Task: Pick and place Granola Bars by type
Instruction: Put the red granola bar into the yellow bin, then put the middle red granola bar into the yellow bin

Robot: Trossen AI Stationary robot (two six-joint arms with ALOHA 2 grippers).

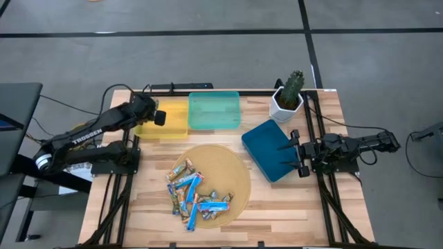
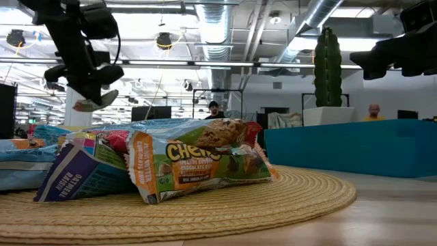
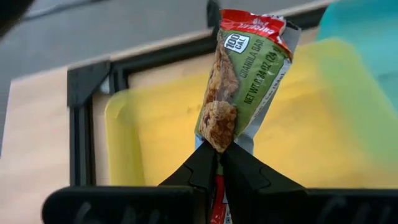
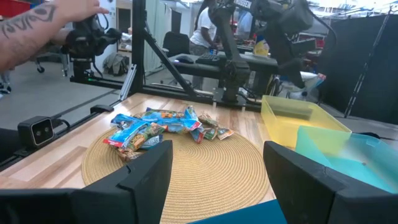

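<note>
- Crinkled foil, green and red with a silver edge: one bar (image 3: 239, 81) hangs pinched by its end between the left gripper (image 3: 219, 163) fingers, clamped tight on the wrapper seam. It is held above the yellow tray (image 1: 173, 128), probably so a release drops it straight in.
- Yellow tray looks like smooth moulded plastic with rounded corners and a shallow wall; I see nothing in it. Teal tray (image 1: 214, 111) sits touching beside it, same form. Dark blue tray (image 1: 273, 149) lies apart to the right, turned at an angle.
- Remaining Granola Bars (image 1: 194, 194) lie heaped on a round woven mat (image 1: 232, 173) near the table's front edge. Shiny wrappers, blue ones most obvious, tan and silver mixed in, overlapping. Piled loosely, so types are jumbled; the sort is at an early stage, I judge.
- In the low view the nearest wrapper is puffed and creased, with a printed cookie picture; slippery film, likely to slide if gripped mid-body.
- Right gripper (image 4: 217, 174) waits at the dark blue tray's edge, fingers partly open, holding nothing.
- Potted cactus (image 1: 289, 93) in a white pot stands at the back right corner, clear of the work.
- Table (image 1: 152, 207) is pale wood planks.
</note>
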